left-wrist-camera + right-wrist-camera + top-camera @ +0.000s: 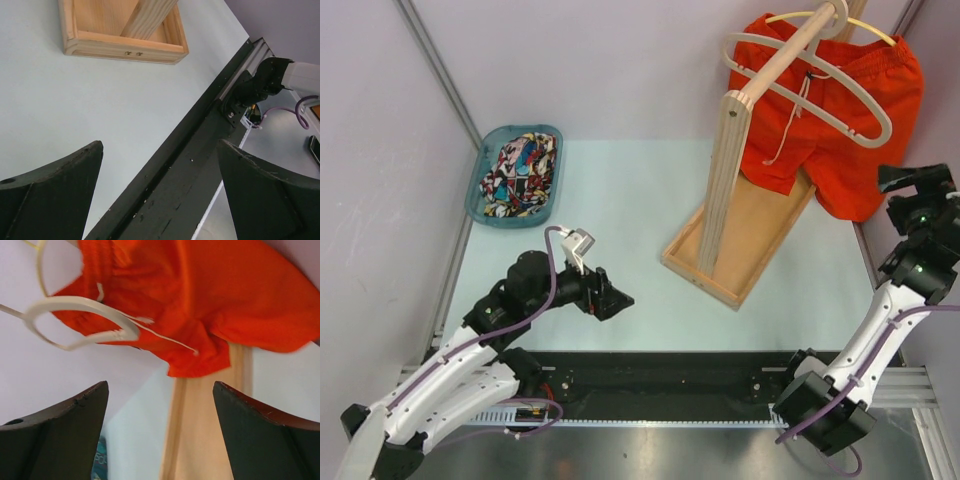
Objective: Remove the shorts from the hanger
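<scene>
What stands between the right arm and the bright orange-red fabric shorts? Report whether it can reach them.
Probably yes: the right gripper, jaws open, faces the bright orange-red fabric shorts with nothing between; the pale hanger loop sits aside.

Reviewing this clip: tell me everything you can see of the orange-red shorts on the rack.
The orange-red shorts are plain bright fabric, soft and creased, with a gathered waistband and a white drawstring dangling in front. They hang by the waist, apparently from a thin yellow hanger on the wooden rack's rod, with the legs drooping toward the rack's base. A pale hanger hangs empty in front. The open right tool faces them without touching.
</scene>
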Motion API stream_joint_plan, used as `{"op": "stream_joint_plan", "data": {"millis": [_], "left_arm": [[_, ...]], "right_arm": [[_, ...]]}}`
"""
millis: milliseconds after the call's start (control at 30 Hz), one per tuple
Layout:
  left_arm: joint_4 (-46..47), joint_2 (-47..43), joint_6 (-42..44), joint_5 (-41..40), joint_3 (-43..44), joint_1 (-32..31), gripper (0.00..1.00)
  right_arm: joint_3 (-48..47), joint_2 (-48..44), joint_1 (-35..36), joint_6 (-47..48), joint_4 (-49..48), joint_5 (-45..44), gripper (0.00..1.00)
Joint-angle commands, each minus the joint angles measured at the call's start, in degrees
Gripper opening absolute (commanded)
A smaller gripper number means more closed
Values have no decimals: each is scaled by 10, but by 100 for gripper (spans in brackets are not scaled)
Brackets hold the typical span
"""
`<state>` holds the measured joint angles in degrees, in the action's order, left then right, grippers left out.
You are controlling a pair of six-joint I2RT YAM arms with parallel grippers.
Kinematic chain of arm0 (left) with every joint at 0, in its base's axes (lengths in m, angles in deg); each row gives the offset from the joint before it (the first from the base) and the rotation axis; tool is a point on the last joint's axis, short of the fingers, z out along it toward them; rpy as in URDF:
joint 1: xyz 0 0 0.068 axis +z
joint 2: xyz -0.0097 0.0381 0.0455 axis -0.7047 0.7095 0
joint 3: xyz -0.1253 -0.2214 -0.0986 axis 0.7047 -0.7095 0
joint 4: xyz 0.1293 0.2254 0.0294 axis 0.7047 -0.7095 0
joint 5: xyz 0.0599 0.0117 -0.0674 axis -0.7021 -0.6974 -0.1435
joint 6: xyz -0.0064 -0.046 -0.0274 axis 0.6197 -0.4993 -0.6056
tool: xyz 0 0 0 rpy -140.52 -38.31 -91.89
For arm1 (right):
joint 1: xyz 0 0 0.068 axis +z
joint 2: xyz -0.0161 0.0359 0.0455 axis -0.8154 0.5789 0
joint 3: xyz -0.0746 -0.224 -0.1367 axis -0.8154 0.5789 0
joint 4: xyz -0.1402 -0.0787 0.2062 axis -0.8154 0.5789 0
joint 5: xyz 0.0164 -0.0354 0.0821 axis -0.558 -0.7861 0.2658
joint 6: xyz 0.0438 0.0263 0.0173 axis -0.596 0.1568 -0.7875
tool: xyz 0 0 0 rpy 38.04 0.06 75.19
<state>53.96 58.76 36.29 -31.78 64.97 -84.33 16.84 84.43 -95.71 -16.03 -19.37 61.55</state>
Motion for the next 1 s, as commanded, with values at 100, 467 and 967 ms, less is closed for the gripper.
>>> {"op": "stream_joint_plan", "data": {"millis": [100,467,967], "left_arm": [[-47,17,78,42,90,-2,100],[-57,52,101,38,123,-16,100],[-53,103,95,-3,126,-16,100]], "right_arm": [[-81,92,8,-78,-267,66,94],[-353,259,79,81,-181,19,96],[-737,557,119,229,-15,74,96]]}}
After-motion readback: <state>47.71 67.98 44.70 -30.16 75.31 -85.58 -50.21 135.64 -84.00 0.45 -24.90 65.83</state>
